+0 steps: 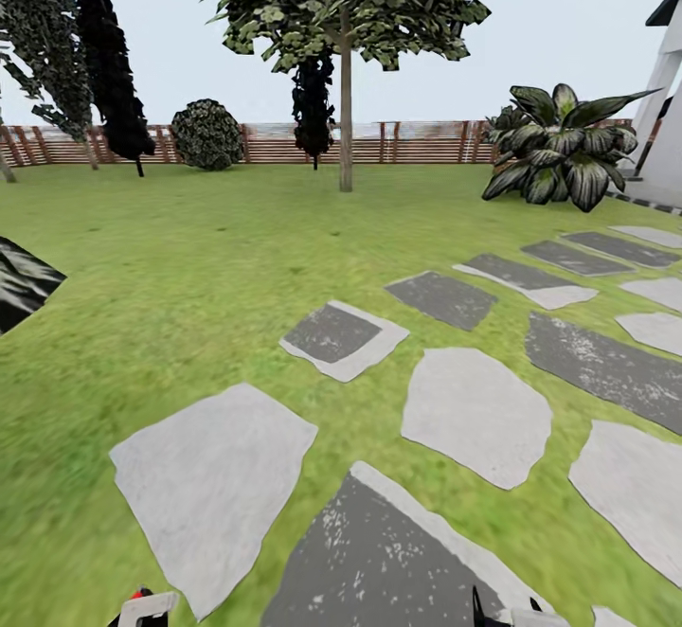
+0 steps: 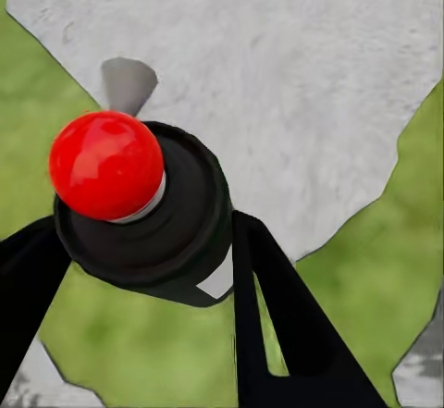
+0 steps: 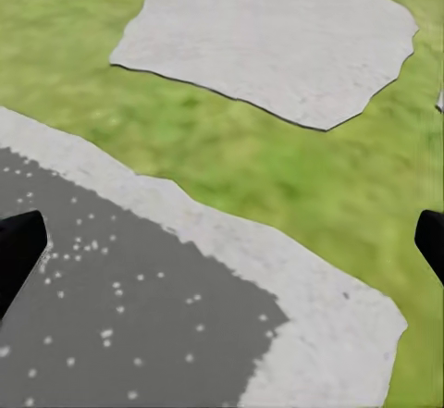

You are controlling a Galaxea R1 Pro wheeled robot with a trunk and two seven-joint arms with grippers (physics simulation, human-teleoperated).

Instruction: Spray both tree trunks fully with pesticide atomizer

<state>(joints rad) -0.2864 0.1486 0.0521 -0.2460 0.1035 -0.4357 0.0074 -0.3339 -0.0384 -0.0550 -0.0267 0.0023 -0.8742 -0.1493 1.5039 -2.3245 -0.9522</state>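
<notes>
Left gripper: two black fingers clamped on either side of the pesticide atomizer, which sits between them. Seen end-on in the left wrist view: round dark body, glossy red knob on top, a light grey piece jutting past it; small white patch low on the body. No readable writing or label on it. In the head view just a red-tipped grey corner of the atomizer shows at the bottom edge, cut off by the frame.

Right gripper: fingertips far apart at the two sides of the right wrist view, nothing between them. Under it, a dark speckled paving slab with pale border, then grass.

Head view: stepping stones across lawn. One straight-trunked tree stands well ahead near the wooden fence; trunk texture too far to make out. Black conifers, a round bush and a broad-leafed plant along the fence.
</notes>
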